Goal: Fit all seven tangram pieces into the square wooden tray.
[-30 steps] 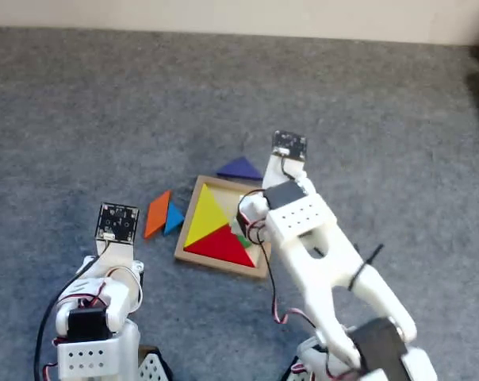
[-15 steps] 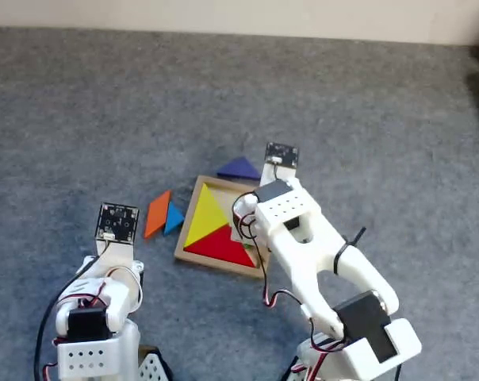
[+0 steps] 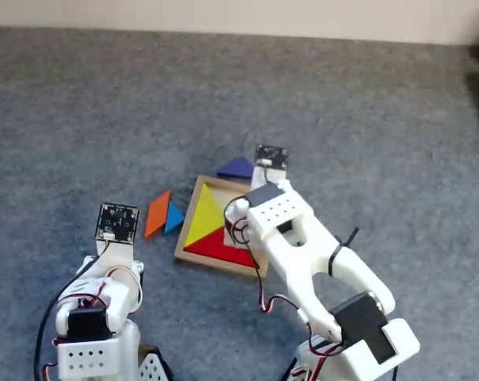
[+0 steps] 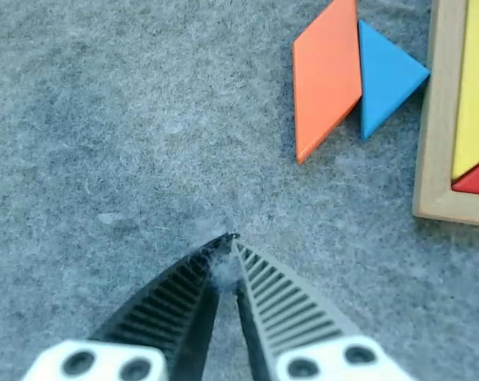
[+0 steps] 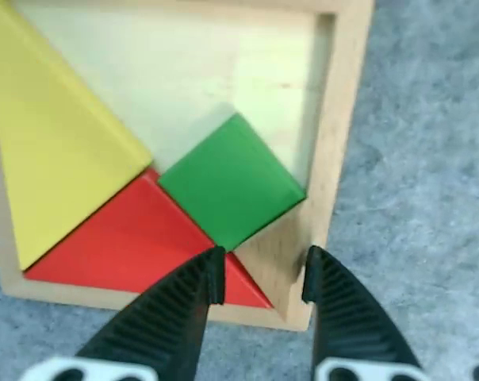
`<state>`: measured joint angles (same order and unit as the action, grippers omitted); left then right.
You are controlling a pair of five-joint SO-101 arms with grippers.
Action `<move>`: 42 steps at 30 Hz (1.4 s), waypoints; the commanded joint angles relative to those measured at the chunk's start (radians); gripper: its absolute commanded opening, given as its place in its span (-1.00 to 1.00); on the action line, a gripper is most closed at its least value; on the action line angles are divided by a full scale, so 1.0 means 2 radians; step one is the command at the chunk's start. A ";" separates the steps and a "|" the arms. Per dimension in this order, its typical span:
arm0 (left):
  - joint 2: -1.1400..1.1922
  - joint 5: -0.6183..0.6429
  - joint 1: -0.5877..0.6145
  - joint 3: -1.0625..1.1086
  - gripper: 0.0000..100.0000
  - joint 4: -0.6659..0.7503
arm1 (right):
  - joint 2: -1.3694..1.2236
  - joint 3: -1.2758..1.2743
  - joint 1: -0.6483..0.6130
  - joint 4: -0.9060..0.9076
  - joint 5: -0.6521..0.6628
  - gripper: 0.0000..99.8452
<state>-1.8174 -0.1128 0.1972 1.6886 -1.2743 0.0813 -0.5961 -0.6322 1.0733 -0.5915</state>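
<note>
The square wooden tray (image 3: 189,236) (image 5: 344,119) holds a yellow triangle (image 3: 205,213) (image 5: 57,151), a red triangle (image 3: 217,247) (image 5: 136,238) and a green square (image 5: 231,181). My right gripper (image 5: 263,274) hovers open just over the tray's corner beside the green square, holding nothing. On the carpet left of the tray lie an orange parallelogram (image 3: 157,213) (image 4: 327,75) and a blue triangle (image 3: 174,217) (image 4: 386,75). A purple triangle (image 3: 238,167) lies beyond the tray. My left gripper (image 4: 231,238) is shut and empty above bare carpet, short of the orange piece.
Grey carpet (image 3: 366,119) covers the whole table, with wide free room around the tray. The right arm's white body (image 3: 303,246) hides the tray's right part in the high view. The left arm (image 3: 97,309) stands at the near left.
The right arm has swung left and drawn in over the tray, now covering the green square in the high view. The left arm has kept still.
</note>
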 commanded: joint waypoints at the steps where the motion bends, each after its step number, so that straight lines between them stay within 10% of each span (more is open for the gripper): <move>1: 0.000 -0.002 0.000 0.003 -0.99 -0.002 | 0.005 0.033 -0.007 -0.004 -0.002 -0.67; 42: 0.000 -0.002 0.000 0.003 -0.99 -0.002 | 0.034 0.054 0.033 0.101 0.025 -0.67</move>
<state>-1.8174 -0.1128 0.1972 1.6886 -1.2743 0.0752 -0.5746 -0.6076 1.2114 -0.5593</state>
